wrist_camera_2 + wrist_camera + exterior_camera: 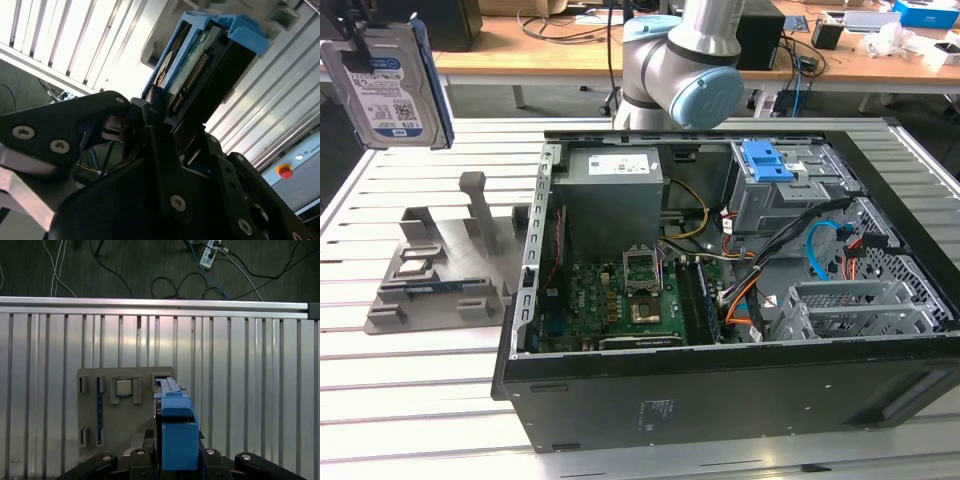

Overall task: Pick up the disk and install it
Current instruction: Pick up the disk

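Pincer [175, 117] condition: closed on the disk [200, 55] from two sides and pinching it at one end, so that most of the drive projects beyond the fingers, as the second wrist view shows. In the exterior view we see the disk [395, 90] held in the air, label face outward, at the far end of the exterior view's left. It hangs above the bench [420, 400] and the grey fixture [440, 270], touching neither. It is well apart from the open computer case [720, 400], which lies toward the exterior view's right. We judge the grip to be the first hazard: a hold at one end leaves a long overhang, so any knock or sharp turn of the arm [690, 60] could twist the drive between the fingers or let it slip and fall onto the fixture. The second hazard lies inside the case. The drive cage [790, 200] carries a blue bracket [767, 160], and loose cables [820, 250] run close beside it. A tilted drive could jam at the cage mouth, snag a cable or strike the case wall. We also note that the blue frame is plastic, so forcing a skewed entry could crack it or bend the exposed connector [192, 82].
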`<state>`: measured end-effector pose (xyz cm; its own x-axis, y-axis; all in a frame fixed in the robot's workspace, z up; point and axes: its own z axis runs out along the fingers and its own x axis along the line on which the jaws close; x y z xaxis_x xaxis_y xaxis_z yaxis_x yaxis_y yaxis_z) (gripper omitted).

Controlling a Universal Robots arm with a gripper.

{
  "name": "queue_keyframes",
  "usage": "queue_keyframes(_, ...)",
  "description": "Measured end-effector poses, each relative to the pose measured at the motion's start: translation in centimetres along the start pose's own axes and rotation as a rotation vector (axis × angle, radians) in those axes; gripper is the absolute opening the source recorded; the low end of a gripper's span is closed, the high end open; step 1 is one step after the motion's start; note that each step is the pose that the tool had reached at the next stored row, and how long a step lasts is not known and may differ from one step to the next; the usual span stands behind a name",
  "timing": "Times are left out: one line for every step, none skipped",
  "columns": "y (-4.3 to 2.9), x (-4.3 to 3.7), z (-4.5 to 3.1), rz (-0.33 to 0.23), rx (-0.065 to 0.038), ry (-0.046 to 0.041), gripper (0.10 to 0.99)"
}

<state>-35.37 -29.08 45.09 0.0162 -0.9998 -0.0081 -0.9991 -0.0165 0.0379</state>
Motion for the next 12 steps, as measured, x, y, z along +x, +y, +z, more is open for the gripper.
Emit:
queue_keyframes(0.02, 0.00, -0.46, 0.000, 0.000, 0.0000, 0.365)
queue_keyframes(0.02, -0.01, -0.65, 0.000, 0.000, 0.0000, 0.365)
queue_keyframes(0.03, -0.01, -0.89, 0.000, 0.000, 0.0000, 0.365)
queue_keyframes(0.05, -0.01, -1.26, 0.000, 0.000, 0.0000, 0.365)
queue_keyframes(0.06, -0.01, -1.56, 0.000, 0.000, 0.0000, 0.365)
queue_keyframes(0.07, -0.01, -1.80, 0.000, 0.000, 0.0000, 0.365)
queue_keyframes(0.08, -0.02, -2.05, 0.000, 0.000, 0.0000, 0.365)
queue_keyframes(0.10, -0.02, -2.51, 0.000, 0.000, 0.0000, 0.365)
queue_keyframes(0.11, -0.02, -2.82, 0.000, 0.000, 0.0000, 0.365)
queue_keyframes(0.12, -0.02, -3.02, 0.000, 0.000, 0.0000, 0.365)
queue_keyframes(0.13, -0.03, -3.47, 0.000, 0.000, 0.0000, 0.365)
queue_keyframes(0.15, -0.03, -3.99, 0.000, 0.000, 0.0001, 0.365)
